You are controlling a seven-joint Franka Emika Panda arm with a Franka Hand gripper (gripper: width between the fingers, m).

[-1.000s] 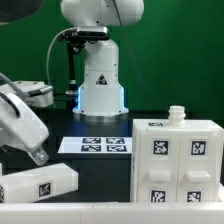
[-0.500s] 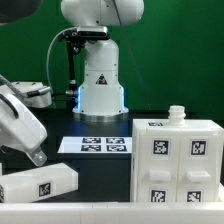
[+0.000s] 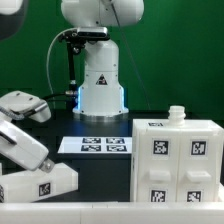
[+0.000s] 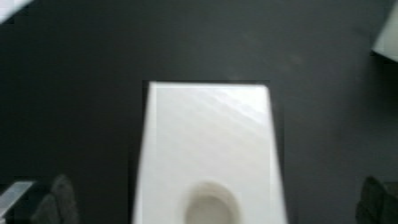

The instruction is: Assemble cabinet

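The big white cabinet body (image 3: 176, 160) stands at the exterior view's right, with several tags on its front and a small knob on top. A smaller long white cabinet piece (image 3: 38, 184) with one tag lies at the lower left. My gripper (image 3: 42, 163) hangs just above that piece's top edge. In the wrist view the long piece (image 4: 210, 135) shows an oval recess and lies between my fingers. My gripper (image 4: 210, 205) is open, with one dark finger (image 4: 39, 200) on each side of the piece and not touching it.
The marker board (image 3: 93, 145) lies flat in the middle, in front of the white robot base (image 3: 100, 85). A pale strip runs along the front edge of the table (image 3: 70, 212). Another white piece shows at the wrist view's corner (image 4: 386, 35).
My gripper has come down and moved closer to the small long piece at the lower left. The cabinet body and the small piece have not moved.
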